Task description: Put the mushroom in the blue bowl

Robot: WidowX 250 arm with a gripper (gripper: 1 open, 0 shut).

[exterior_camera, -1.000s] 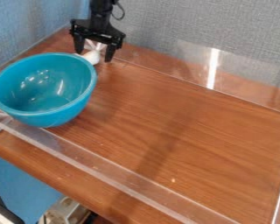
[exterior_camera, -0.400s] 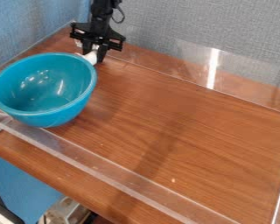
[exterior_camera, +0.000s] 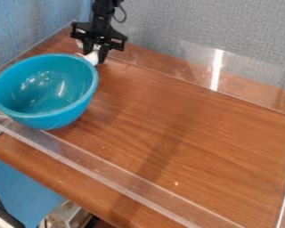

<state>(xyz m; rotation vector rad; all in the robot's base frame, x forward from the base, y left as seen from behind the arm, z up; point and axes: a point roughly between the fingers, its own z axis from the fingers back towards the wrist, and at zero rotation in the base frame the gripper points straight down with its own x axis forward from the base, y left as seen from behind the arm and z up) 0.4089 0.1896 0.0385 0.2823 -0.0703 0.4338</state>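
Black two-finger gripper (exterior_camera: pixel 102 55) sits at about 11 o'clock in the view, at the far-left corner of the brown wood-grain tabletop (exterior_camera: pixel 192 116), pointing steeply down. Its fingers are drawn together, with a small white-and-orange bit between the tips that looks like the small toy mushroom (exterior_camera: pixel 102 57) with its white stem. It appears pinched there, but it is tiny and mostly hidden by the fingers, so the cap can't be made out clearly. The black arm rises out of the top edge of the picture.

Large round turquoise-blue glossy bowl (exterior_camera: pixel 43 89) stands at 9 o'clock on the left side of the table, upright, inside empty with light glare on the wall. Its far rim is just beside the gripper tips, at about 7 o'clock from them. Whether they touch can't be told.

Clear acrylic barrier (exterior_camera: pixel 246 73) runs round the table. A tall panel is at 2 o'clock, a low wall along the front edge from 8 to 5 o'clock, and another behind the gripper. Grey-blue textured wall (exterior_camera: pixel 181 22) fills the back. The wood surface from centre to 4 o'clock is bare. Nothing lies between gripper and bowl. Blue floor patch at 7 o'clock below the table edge.
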